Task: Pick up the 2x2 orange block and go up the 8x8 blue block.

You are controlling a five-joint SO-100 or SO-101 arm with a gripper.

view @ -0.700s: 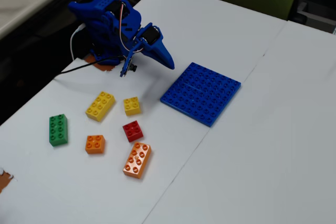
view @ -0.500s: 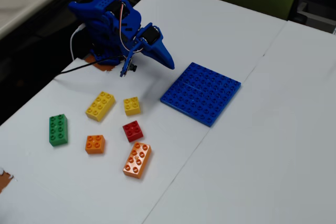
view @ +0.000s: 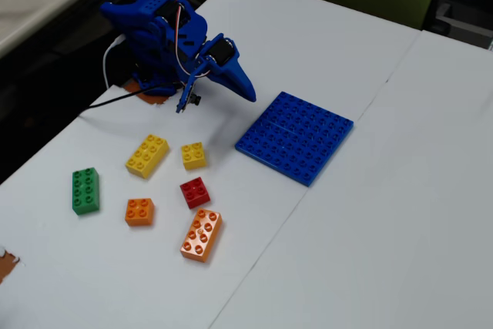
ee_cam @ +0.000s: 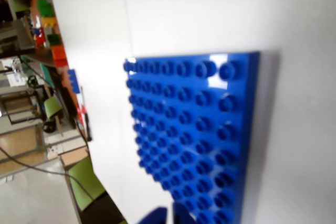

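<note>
The 2x2 orange block [view: 139,211] lies on the white table at the lower left in the fixed view, among other bricks, with nothing touching it. The 8x8 blue block [view: 295,136] lies flat to the right of the arm and fills the wrist view [ee_cam: 189,135]. My gripper [view: 248,92] hangs folded near the arm's base, just left of the blue plate and far from the orange block. Its blue fingertips [ee_cam: 157,216] show at the bottom edge of the wrist view, close together with nothing between them.
Near the orange block lie a green brick [view: 85,190], a long yellow brick [view: 147,155], a small yellow brick [view: 193,155], a red brick [view: 195,192] and a longer orange brick [view: 201,234]. A table seam runs diagonally past the plate.
</note>
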